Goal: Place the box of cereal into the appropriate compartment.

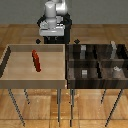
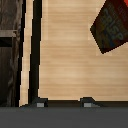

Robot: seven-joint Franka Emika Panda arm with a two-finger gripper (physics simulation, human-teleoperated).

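The box of cereal (image 1: 36, 60) is a slim red box lying on the floor of the large light-wood tray (image 1: 10, 75), left of the tray's middle in the exterior view. In the wrist view it (image 2: 112, 27) lies off to one side, apart from my gripper (image 2: 64, 103). The gripper is open and empty, its fingertips (image 2: 40, 104) hovering above the tray floor. The arm (image 1: 52, 27) stands behind the tray. The compartment with the tall pale-grey block (image 1: 114, 50) is the far cell on the exterior view's right of the dark four-cell bin (image 1: 95, 62).
The other cells hold grey shapes (image 1: 85, 73) (image 1: 116, 71). The tray's dark wall (image 2: 33, 55) and the bin's wood (image 2: 9, 50) show beside the gripper in the wrist view. Both containers stand on thin metal legs (image 1: 60, 105).
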